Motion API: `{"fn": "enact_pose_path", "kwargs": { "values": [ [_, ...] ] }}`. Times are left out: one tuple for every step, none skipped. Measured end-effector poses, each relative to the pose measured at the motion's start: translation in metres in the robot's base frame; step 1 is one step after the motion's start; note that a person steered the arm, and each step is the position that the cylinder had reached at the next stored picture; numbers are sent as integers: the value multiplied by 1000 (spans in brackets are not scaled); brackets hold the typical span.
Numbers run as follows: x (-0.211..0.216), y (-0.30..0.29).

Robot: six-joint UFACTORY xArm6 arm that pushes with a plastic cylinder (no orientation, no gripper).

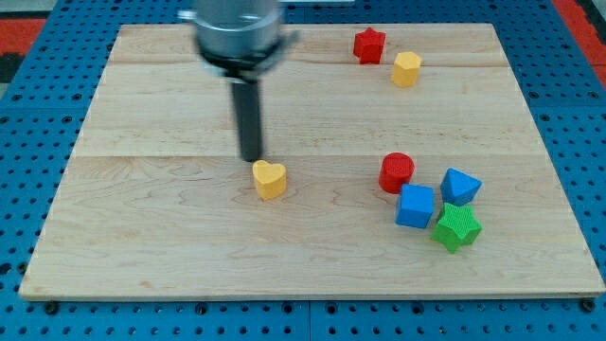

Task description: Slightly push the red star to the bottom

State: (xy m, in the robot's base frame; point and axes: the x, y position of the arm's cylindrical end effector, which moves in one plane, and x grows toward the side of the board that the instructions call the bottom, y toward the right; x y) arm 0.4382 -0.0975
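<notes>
The red star (369, 44) lies near the view's top, right of centre, on the wooden board (142, 237). A yellow hexagon (406, 69) sits just to its lower right, close to it. My tip (252, 158) is at the board's middle, far to the left of and below the red star. It stands right above a yellow heart (270, 178), very near or touching its upper left edge.
A cluster sits at the view's lower right: a red cylinder (397, 172), a blue cube (415, 206), a blue block (460, 186) and a green star (457, 227). The board rests on a blue perforated table (19, 142).
</notes>
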Motion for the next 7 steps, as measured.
{"fn": "enact_pose_path", "kwargs": {
  "values": [
    [32,-8],
    [43,86],
    [43,166],
    [-3,81],
    [-118,75],
    [-221,81],
    [-244,112]
  ]
}}
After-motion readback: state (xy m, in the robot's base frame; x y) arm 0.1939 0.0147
